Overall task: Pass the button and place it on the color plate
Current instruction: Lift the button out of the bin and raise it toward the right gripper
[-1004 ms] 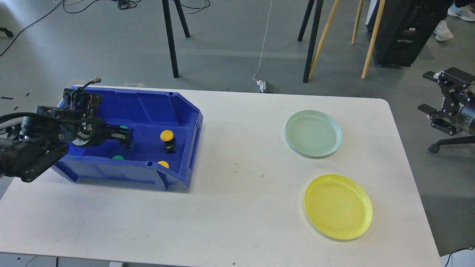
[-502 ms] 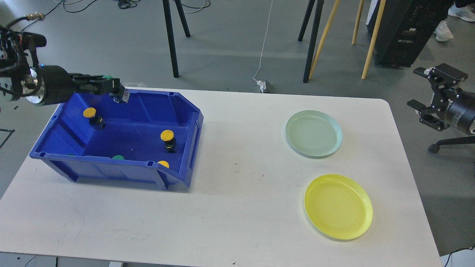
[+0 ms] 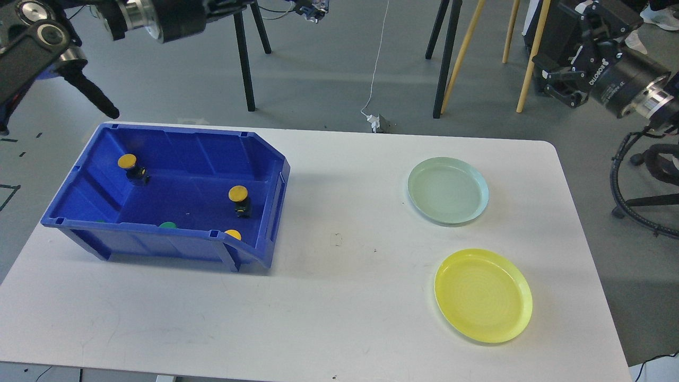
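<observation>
A blue bin (image 3: 276, 201) at the table's left holds yellow buttons (image 3: 238, 193) (image 3: 127, 161) (image 3: 232, 234) and a green button (image 3: 168, 225) against its near wall. A pale green plate (image 3: 448, 190) and a yellow plate (image 3: 482, 294) lie at the right. My left gripper (image 3: 313, 7) is raised high at the top edge, beyond the bin, shut on a small button whose base just shows; its cap is cut off. My right gripper (image 3: 554, 50) is raised at the top right, off the table, open and empty.
Black and wooden stand legs (image 3: 444, 58), a white cable and a black case (image 3: 567, 48) stand on the floor behind the table. The white table (image 3: 339, 297) spreads between bin and plates.
My left gripper lifted a green-capped button out of the bin and swung up and to the right. My right arm rose and moved inward from the right edge.
</observation>
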